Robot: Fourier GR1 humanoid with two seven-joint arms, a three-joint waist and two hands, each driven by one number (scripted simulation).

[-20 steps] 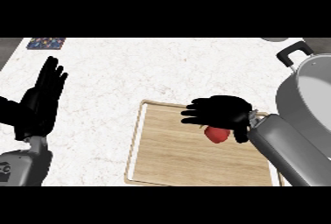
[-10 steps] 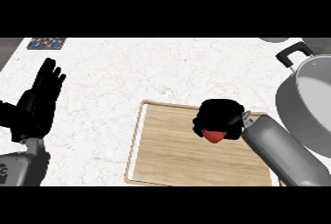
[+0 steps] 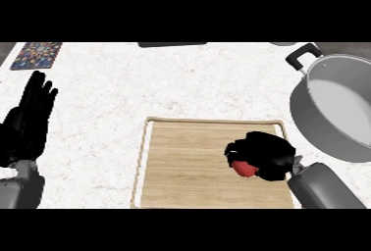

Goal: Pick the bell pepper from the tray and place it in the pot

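Right hand: the right hand sits over the right side of the tray, fingers curled down around the bell pepper, so that it can be carried off rather than pushed.
Bell pepper: the bell pepper shows only as a red patch under the curled fingers; most of it is hidden by the hand. Whether it touches the wood or is already clear of it cannot be told.
Tray: the wooden tray lies flat on the tabletop, its raised rim running along the edge; the rest of its surface is bare.
Pot: the grey pot stands just beside the tray's right edge, mouth open upward and nothing visible inside, black handle toward the far side. Its nearness suggests a short lift and sideways carry over the rim.
Left hand: the left hand rests open at the view's left edge, fingers straight and up, holding nothing, well apart from the tray.
Step in hand: likely the grasp is just being completed; the placing is not yet done.
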